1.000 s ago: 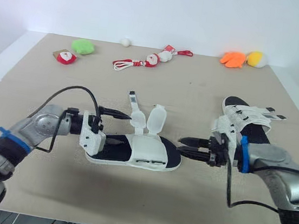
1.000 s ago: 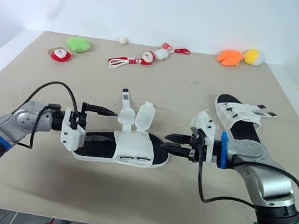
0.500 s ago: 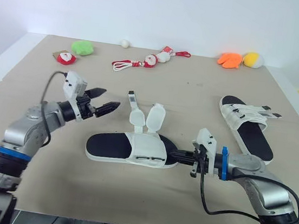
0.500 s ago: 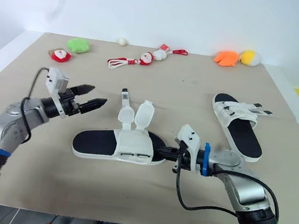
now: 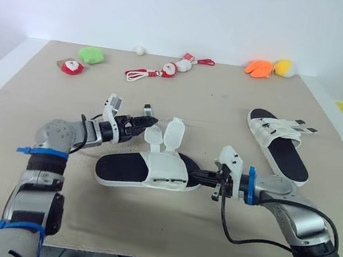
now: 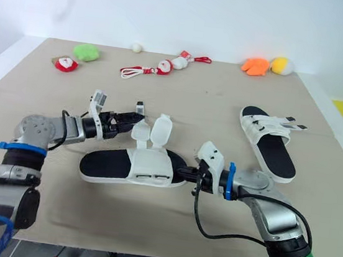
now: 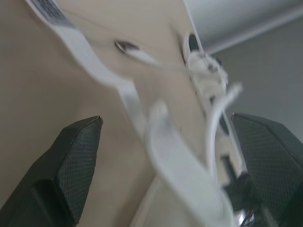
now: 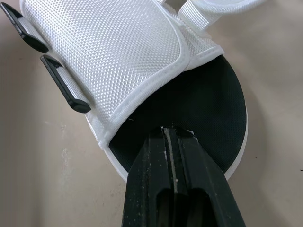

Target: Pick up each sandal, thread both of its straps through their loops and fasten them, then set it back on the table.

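A white sandal with a black insole [image 5: 147, 171] lies flat mid-table, its two straps [image 5: 172, 133] standing up unfastened. My left gripper [image 5: 143, 123] is open beside the narrow strap with the black tip [image 5: 148, 110]; in the left wrist view that strap [image 7: 120, 87] runs between the spread fingers [image 7: 75, 156]. My right gripper [image 5: 205, 179] is shut, its tips resting on the insole at the sandal's toe end [image 8: 203, 118]. A second sandal [image 5: 280, 146] lies at the right, its straps folded across.
Along the far edge lie a green plush [image 5: 91, 54], a small red-and-white toy [image 5: 72, 66], a red cord with Santa figures [image 5: 166, 70], a white ball [image 5: 140, 50] and orange and yellow plush toys [image 5: 259, 67]. The table's front edge runs close below my arms.
My left gripper has swung right from the open table to the upright straps. The right gripper has shut at the sandal's toe.
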